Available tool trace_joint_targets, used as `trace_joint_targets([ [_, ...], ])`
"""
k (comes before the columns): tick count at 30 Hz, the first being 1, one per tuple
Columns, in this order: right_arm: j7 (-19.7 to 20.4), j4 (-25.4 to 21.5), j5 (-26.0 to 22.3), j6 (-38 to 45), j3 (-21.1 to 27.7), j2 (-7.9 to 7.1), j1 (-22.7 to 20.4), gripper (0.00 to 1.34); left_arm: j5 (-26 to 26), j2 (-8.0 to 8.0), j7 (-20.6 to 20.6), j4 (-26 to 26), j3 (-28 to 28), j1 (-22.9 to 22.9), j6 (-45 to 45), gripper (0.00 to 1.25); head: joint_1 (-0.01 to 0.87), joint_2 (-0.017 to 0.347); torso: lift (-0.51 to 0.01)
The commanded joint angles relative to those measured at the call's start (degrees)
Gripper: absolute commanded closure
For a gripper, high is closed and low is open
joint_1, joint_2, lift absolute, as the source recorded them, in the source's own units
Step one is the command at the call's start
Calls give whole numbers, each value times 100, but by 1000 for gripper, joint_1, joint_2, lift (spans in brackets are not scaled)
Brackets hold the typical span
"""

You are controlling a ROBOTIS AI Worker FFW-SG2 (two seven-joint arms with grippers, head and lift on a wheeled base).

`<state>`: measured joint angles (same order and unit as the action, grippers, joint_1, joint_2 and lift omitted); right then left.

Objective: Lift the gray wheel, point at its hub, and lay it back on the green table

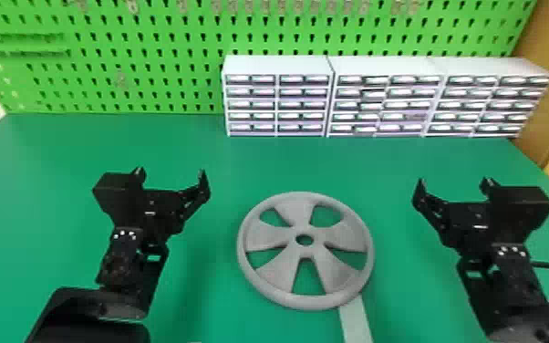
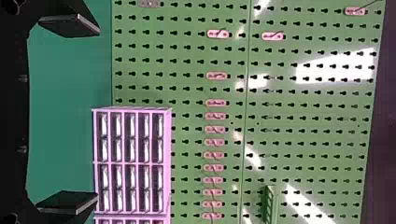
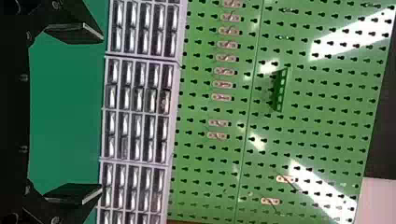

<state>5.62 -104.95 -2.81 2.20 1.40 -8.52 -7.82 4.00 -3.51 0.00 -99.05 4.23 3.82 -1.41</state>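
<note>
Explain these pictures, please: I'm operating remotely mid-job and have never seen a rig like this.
This is a robot with two black arms. The head view looks forward and down from its head, so its left gripper is on the left and its right gripper on the right. Each wrist view comes from a camera on that arm, turned sideways, looking past its fingers toward the drawer cabinets and green pegboard.

On the green table, between the grippers, lies the gray wheel. A pale strip runs from its near rim; I can't tell whether it is attached. Both grippers are open and hold nothing.
</note>
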Motion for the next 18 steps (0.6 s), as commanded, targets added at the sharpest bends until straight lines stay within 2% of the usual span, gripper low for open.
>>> trace_joint_targets([
  [1, 1, -8, 0, 0, 0, -1, 0, 170, 4, 0, 0, 9, -1, 5, -9, 53, 692, 48, -93],
  [18, 1, 1, 0, 0, 18, -1, 0, 168, 13, 0, 0, 9, -10, -4, -35, 55, 692, 48, -93],
])
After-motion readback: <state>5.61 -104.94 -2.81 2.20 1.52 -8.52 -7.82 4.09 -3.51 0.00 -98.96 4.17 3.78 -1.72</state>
